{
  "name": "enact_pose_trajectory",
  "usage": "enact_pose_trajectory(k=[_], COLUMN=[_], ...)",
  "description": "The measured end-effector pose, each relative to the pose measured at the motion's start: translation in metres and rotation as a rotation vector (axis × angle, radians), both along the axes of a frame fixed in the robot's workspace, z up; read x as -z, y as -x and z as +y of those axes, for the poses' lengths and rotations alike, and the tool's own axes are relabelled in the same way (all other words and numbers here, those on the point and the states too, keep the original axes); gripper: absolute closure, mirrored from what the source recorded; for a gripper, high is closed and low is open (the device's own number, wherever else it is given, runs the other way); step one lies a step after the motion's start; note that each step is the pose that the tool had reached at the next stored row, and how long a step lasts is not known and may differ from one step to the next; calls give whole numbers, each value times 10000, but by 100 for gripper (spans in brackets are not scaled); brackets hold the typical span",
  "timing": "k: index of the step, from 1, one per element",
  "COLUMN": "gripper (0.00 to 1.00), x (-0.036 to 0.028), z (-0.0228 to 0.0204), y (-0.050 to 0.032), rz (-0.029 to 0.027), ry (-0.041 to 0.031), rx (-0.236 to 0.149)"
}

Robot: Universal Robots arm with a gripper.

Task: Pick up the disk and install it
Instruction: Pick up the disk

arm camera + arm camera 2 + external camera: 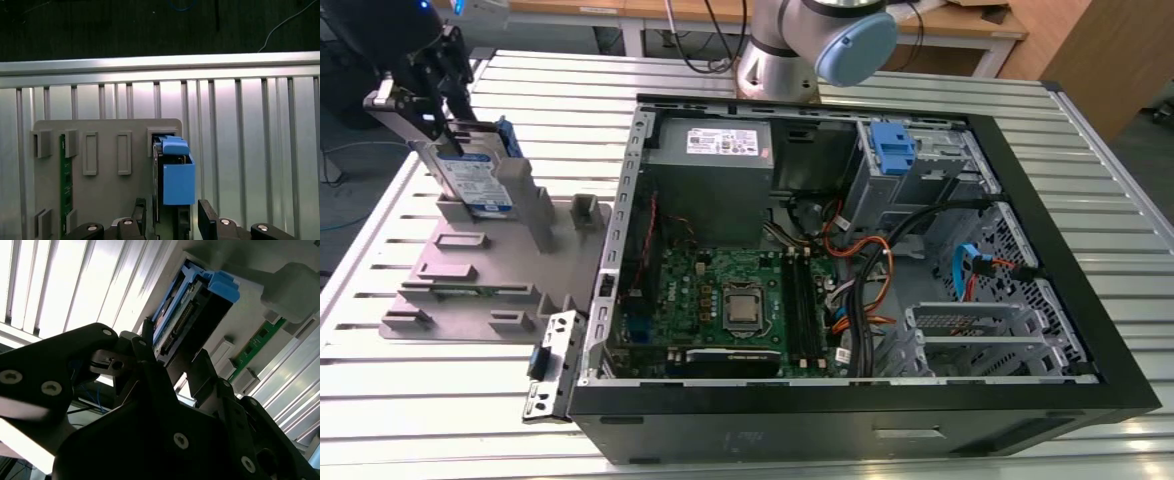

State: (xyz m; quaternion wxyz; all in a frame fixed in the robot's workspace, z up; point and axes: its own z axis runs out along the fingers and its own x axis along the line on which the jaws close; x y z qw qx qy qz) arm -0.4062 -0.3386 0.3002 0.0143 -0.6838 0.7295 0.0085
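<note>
The disk [470, 180], a silver drive with a white and blue label and blue rails, stands on end, slightly tilted, in a slot of the grey holder plate [467, 290] at the exterior view's left. My gripper [438, 125] comes down on its upper end and is part open around it. In the first wrist view the disk [177, 182] is seen end-on, with my gripper [172, 215] straddling its thin sides. The second wrist view has the disk's connector end [192, 315] just beyond my gripper [175, 357]. Its lower end is still at the holder.
The open computer case [1067, 330] lies to the exterior view's right, with a grey power supply [714, 150], a motherboard and a blue bracket [891, 150] at the drive bay. A green memory stick [63, 180] sits in the holder plate [105, 200]. The arm's base [794, 45] stands behind the case.
</note>
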Motion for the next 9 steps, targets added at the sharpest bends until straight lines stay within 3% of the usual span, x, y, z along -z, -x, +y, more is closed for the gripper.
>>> enact_pose_trajectory(k=[9], gripper=[47], x=[3], z=[2], y=[-10], rz=[0], ry=[0], rx=[162])
